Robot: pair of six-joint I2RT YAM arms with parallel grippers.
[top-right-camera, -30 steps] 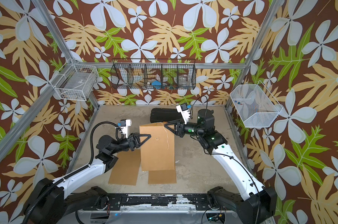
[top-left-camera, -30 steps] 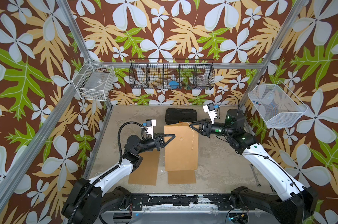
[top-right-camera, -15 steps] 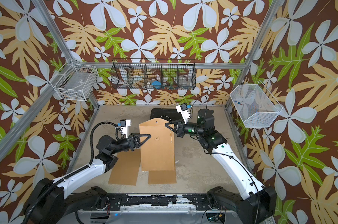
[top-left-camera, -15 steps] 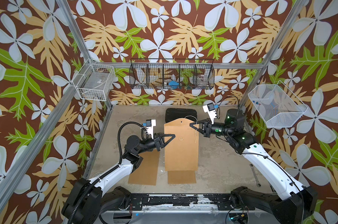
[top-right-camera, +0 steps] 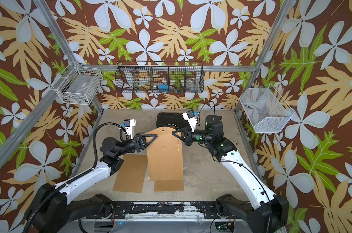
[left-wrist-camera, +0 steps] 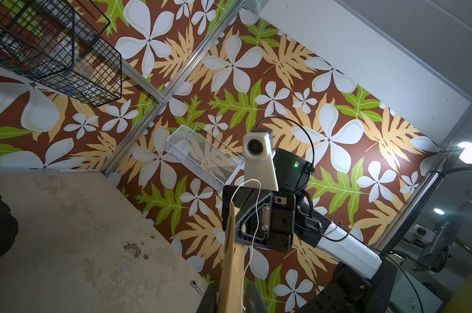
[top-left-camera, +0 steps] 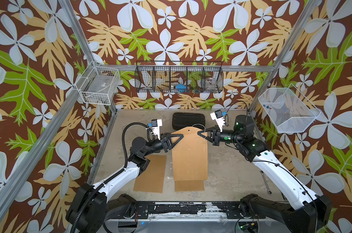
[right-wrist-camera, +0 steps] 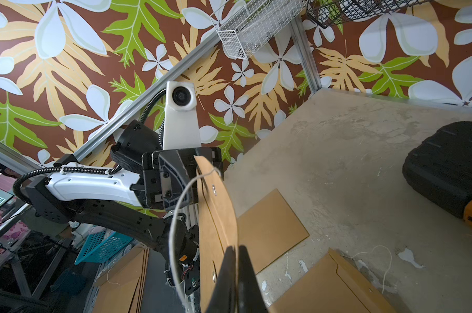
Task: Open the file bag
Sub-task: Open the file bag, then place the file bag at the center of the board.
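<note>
My right claw pinches the edge of the bag; whether my left claw, opposite, grips, I cannot tell. I'd hold firm and part the mouth slowly, clear of the string.

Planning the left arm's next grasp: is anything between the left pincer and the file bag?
Nothing visible does: the left pincer sits right at the bag's left edge, straddling the paper.
</note>
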